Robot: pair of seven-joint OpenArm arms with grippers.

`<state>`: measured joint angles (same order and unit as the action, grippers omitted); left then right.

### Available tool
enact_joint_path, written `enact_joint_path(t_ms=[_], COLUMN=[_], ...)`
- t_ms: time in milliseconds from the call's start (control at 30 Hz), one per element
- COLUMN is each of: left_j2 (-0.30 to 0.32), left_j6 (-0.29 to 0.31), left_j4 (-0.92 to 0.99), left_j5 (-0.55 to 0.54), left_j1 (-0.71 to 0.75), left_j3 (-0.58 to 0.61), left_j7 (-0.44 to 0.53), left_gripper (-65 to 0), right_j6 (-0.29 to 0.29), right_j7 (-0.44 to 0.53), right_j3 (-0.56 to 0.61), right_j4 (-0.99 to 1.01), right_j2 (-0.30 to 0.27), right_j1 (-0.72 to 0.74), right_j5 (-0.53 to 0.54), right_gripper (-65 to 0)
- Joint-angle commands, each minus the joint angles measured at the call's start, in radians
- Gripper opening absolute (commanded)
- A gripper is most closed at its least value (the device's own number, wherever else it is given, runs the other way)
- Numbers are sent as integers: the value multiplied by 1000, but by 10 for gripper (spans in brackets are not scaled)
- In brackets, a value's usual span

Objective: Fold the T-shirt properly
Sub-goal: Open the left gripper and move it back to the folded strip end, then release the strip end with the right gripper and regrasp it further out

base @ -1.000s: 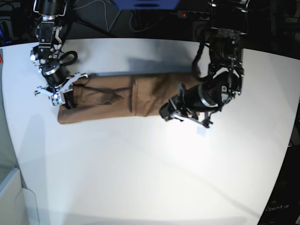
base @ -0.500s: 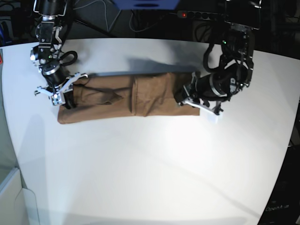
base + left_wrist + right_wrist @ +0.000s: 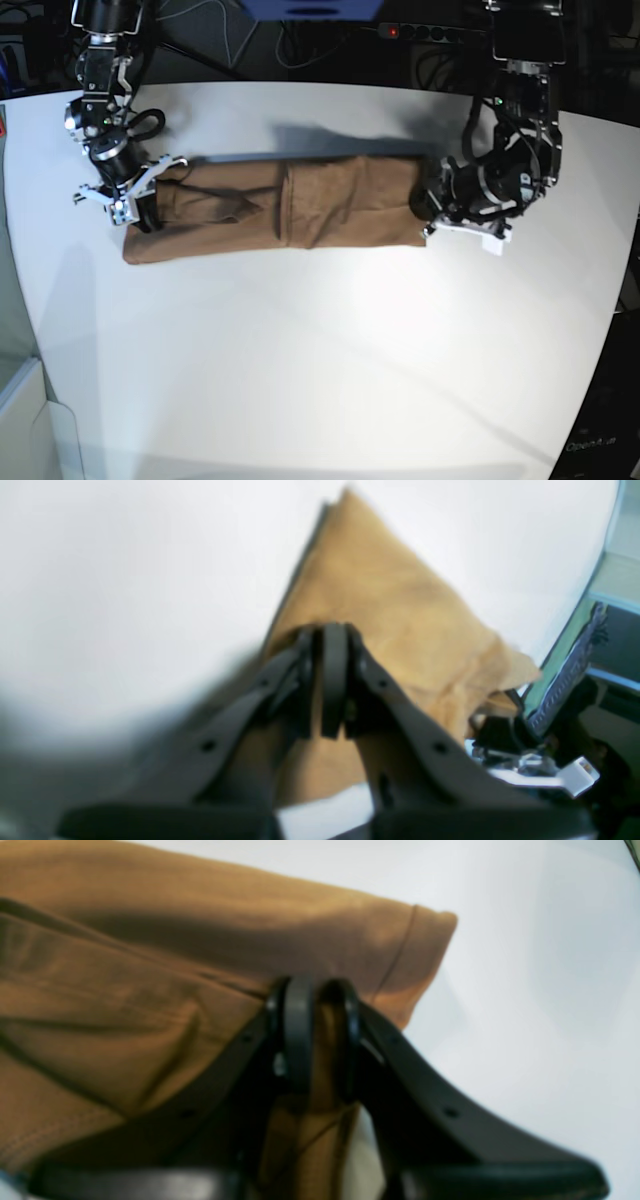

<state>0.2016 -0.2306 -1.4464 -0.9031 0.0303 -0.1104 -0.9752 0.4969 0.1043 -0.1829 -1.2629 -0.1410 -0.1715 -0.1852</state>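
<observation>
Base view: T-shirt (image 3: pixel 280 205) lies as a long narrow brown band across the upper middle of the frame on the white table (image 3: pixel 330 350), sides already folded in, running left to right. Right gripper (image 3: pixel 135 205) sits at the band's left end in the upper left of the frame; left gripper (image 3: pixel 432 208) is at the band's right end, upper right of the frame. Right wrist view shows right gripper (image 3: pixel 320 1005) with its jaws nearly together, brown cloth pinched between the fingers (image 3: pixel 298 1035), hemmed corner of the T-shirt (image 3: pixel 225 945) just beyond the tips. Left wrist view is blurred; left gripper (image 3: pixel 327 645) has jaws pressed together over the shirt edge (image 3: pixel 395 610), and no cloth is visible between them, so it reads as pressed together on nothing, though the blur leaves some doubt. Judging from the layout, the step in hand is taking both ends ready for the crosswise fold. To do it well: left side likely needs to spread and re-seat on the end edge, catching all layers, not only the top one. Both ends should then rise evenly, keeping the band taut so the inner folds do not slide out, and one end should land square on the other with edges lined up. Risk: a single-layer pinch lets the sleeve fold open.
</observation>
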Motion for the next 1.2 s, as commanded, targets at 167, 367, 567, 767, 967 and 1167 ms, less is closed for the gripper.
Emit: enact_joint_path(t_ms=[167,367,567,767,967,1167], left_j2=[5,3,12,16,16,16], left_j6=[9,7,9,9,9,9], left_j4=[17,22,109,151,151,151], left_j5=[-12,46,68,72,69,69], left_j1=[-53,-63,-73,-66,-65,-63], left_j3=[64,62,62,70,70,70], left_j7=[8,9,45,83,83,83], left_gripper=[-628,-628,-628,-628,-628,-628], right_j6=[36,36,33,33,35,38], right_j7=[-96,-91,-91,-97,-96,-116], right_j3=[3,1,-4,-71,-92,-143], right_j4=[9,5,-13,-110,-275,-453], right_j2=[-1,4,1,7,25,80], right_j1=[-13,-13,-13,-16,-82,-119], right_j5=[-72,-102,-98,-96,-95,-95], right_gripper=[-575,-575,-575,-570,-569,-482])
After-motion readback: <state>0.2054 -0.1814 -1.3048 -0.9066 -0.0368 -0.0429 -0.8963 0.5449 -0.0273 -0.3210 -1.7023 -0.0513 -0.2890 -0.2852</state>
